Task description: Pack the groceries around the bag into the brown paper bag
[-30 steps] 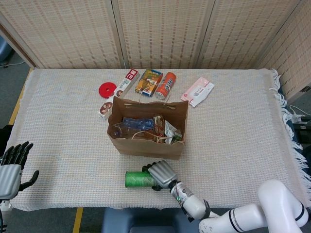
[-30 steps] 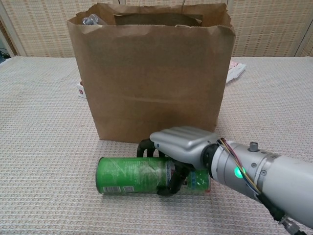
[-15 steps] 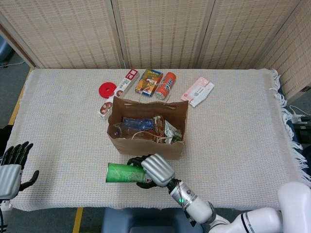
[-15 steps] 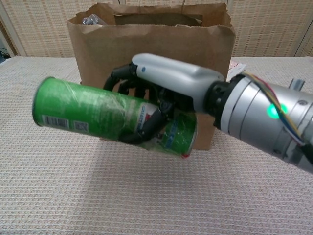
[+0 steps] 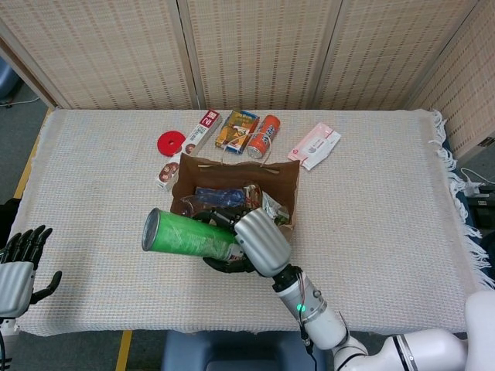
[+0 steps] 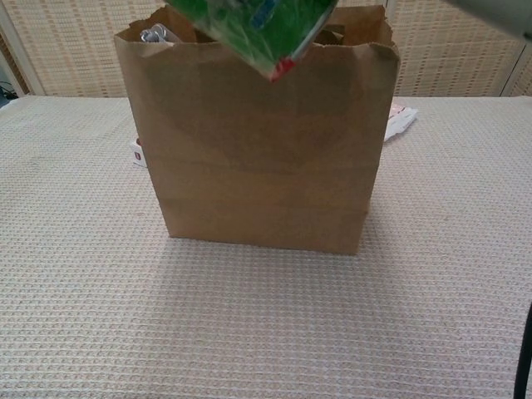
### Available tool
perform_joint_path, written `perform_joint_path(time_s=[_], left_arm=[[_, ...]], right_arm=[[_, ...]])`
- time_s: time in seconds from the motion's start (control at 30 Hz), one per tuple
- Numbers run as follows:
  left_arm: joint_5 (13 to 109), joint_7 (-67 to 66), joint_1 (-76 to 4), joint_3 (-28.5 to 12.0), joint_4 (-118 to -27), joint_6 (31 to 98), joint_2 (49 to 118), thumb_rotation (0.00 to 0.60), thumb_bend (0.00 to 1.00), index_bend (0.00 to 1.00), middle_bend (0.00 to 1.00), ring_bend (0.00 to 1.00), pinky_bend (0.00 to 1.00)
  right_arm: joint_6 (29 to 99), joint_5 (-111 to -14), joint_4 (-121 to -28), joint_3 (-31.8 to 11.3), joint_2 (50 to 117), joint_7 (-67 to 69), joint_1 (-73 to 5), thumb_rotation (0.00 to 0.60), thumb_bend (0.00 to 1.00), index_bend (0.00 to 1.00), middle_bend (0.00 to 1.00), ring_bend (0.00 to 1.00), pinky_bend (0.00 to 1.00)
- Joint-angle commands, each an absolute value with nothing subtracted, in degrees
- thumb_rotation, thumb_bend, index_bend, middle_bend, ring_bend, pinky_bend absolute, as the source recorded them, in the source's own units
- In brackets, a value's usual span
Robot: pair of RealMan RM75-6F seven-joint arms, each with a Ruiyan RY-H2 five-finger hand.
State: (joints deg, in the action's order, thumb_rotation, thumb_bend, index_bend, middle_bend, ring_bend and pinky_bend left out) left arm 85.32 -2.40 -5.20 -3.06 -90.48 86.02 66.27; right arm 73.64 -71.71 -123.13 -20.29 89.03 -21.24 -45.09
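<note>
My right hand point(image 5: 259, 241) grips a green can point(image 5: 186, 234) and holds it lying sideways in the air, over the near left part of the brown paper bag point(image 5: 282, 176). In the chest view only the can's lower end point(image 6: 258, 29) shows at the top edge, in front of the bag point(image 6: 258, 150). The bag stands open with several groceries inside. My left hand point(image 5: 17, 267) hangs at the table's near left corner with its fingers spread and nothing in them.
Behind the bag lie a red disc point(image 5: 171, 142), a red-and-white box point(image 5: 201, 129), a yellow carton point(image 5: 236, 128), an orange can point(image 5: 264, 135) and a pink-and-white packet point(image 5: 315, 144). Another small box point(image 5: 165, 174) leans at the bag's left side.
My right hand has lifted the green can off the table in front of the bag and carried it up and back, over the bag's near left edge. The left hand has stayed still.
</note>
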Motion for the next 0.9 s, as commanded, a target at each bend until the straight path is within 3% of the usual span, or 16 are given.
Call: perform_joint_path(time_s=[0.03, 0.37, 0.5, 0.57, 0.6, 0.67, 0.7, 0.73, 0.9], left_arm=[[85.3, -2.4, -5.2, -3.1, -90.5, 86.0, 66.3, 0.600, 0.35, 0.00, 0.00, 0.00, 0.00], [85.3, -2.6, -5.2, -3.1, -90.6, 86.1, 66.3, 0.600, 0.35, 0.00, 0.00, 0.00, 0.00], [85.2, -2.5, -5.2, -3.1, -90.6, 86.0, 66.3, 0.600, 0.35, 0.00, 0.00, 0.00, 0.00], [85.2, -2.4, -5.2, -3.1, -90.6, 86.0, 66.3, 0.600, 0.35, 0.00, 0.00, 0.00, 0.00], [85.2, -2.3, -5.2, -3.1, -90.6, 85.9, 66.3, 0.600, 0.35, 0.00, 0.00, 0.00, 0.00], [85.3, -2.2, -5.2, -3.1, -90.5, 85.9, 66.2, 0.600, 0.35, 0.00, 0.00, 0.00, 0.00], [85.3, -2.1, -5.2, -3.1, -90.5, 85.9, 66.2, 0.600, 0.35, 0.00, 0.00, 0.00, 0.00], [85.3, -2.1, -5.2, -3.1, -90.5, 85.9, 66.2, 0.600, 0.35, 0.00, 0.00, 0.00, 0.00], [85.5, -1.8, -5.2, -3.0, -90.4, 86.0, 66.2, 0.600, 0.35, 0.00, 0.00, 0.00, 0.00]], right_arm=[[75.4, -71.0, -122.5, -23.1, 87.1, -20.1, -44.3, 0.600, 0.33, 0.70, 0.60, 0.65, 0.76], [74.2, -66.9, -111.4, -26.7, 84.2, -18.7, -44.9, 0.600, 0.33, 0.69, 0.60, 0.64, 0.73], [72.5, -63.1, -107.1, -27.4, 84.7, -20.4, -46.5, 0.600, 0.33, 0.66, 0.60, 0.61, 0.62], [70.6, -60.6, -106.5, -26.7, 84.3, -22.1, -47.1, 0.600, 0.31, 0.54, 0.56, 0.50, 0.49], [69.1, -58.5, -106.7, -26.2, 83.8, -23.2, -47.4, 0.600, 0.28, 0.44, 0.49, 0.39, 0.40], [67.1, -54.9, -107.9, -26.0, 82.8, -24.4, -47.9, 0.600, 0.17, 0.13, 0.27, 0.15, 0.22], [66.9, -54.2, -108.2, -25.9, 82.7, -24.6, -48.1, 0.600, 0.13, 0.05, 0.21, 0.10, 0.17], [66.9, -53.7, -108.4, -25.8, 82.7, -24.8, -48.3, 0.600, 0.11, 0.01, 0.17, 0.07, 0.15], [67.9, -53.2, -109.7, -25.7, 82.6, -25.4, -48.9, 0.600, 0.10, 0.00, 0.12, 0.04, 0.10]])
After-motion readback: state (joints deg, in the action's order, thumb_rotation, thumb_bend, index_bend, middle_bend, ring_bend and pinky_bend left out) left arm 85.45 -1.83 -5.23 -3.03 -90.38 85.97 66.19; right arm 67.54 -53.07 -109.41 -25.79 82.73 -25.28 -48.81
